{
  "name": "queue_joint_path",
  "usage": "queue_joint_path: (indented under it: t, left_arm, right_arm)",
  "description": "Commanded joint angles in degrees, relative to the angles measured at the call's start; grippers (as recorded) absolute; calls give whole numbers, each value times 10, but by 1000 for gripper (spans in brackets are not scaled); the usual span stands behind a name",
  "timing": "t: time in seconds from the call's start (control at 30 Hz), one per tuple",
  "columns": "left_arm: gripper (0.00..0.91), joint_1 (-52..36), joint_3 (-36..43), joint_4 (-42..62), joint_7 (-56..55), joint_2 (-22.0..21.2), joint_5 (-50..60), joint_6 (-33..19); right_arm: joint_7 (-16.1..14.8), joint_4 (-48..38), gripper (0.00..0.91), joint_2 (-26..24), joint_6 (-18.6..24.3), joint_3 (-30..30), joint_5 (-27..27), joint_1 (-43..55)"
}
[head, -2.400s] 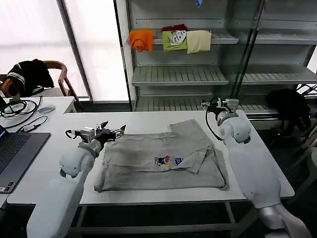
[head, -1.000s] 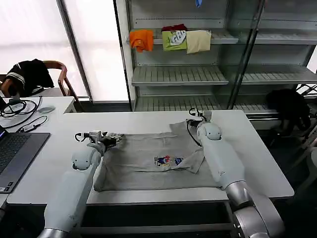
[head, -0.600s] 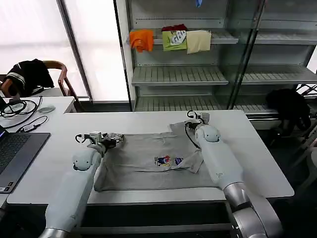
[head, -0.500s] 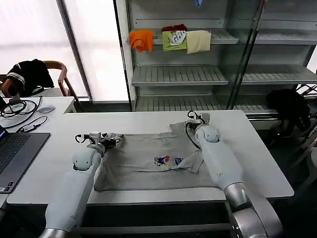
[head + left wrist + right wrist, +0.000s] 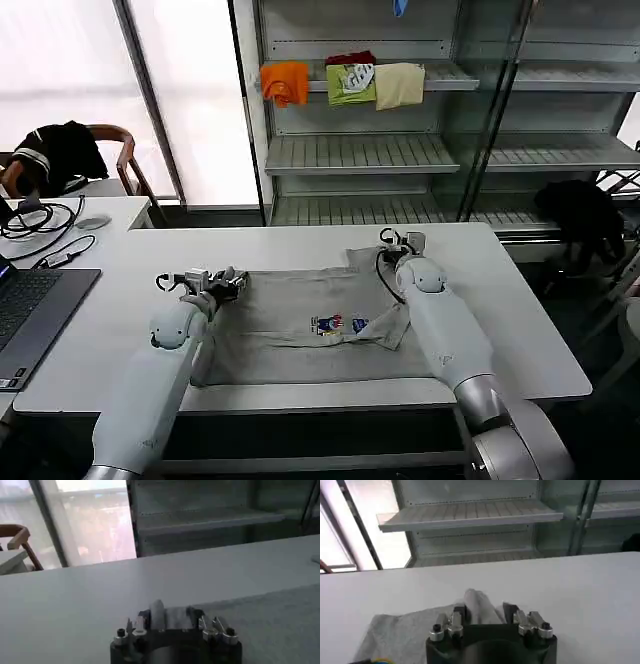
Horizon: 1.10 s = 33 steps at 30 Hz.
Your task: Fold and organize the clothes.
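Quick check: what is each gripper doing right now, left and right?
Left gripper: shut on the grey shirt at its far left corner.
Right gripper: shut on the same shirt's far right corner.

Laptop [image 5: 30,310] table-left; orange garment [image 5: 286,80] on shelf.

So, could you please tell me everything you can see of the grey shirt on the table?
The shirt is light grey, soft-looking cotton, lying mostly flat on the white table. A small multicoloured print sits near its middle, and a rumpled flap lies folded over beside it. The left gripper pinches the far left corner, and the right gripper pinches the far right corner; a ridge of cloth stands between each pair of fingers.
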Motion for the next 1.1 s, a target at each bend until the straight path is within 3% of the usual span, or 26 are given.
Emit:
queue_joint_path:
  t: [0.03,0.37,1.1]
  left_arm:
    - [20,1,0,4,-1,0,1,2]
    - [20,4,-4,0,-1,-3,0,-11]
    - [20,43,-16,-122,-9,0,-27,-44]
  right_arm:
    - [2,7,0,0,-5,-1,3,-6]
    - [2,38,0,-5,-7,-1,13,-18]
    - [9,288,0,-35,-21,21,21,-88]
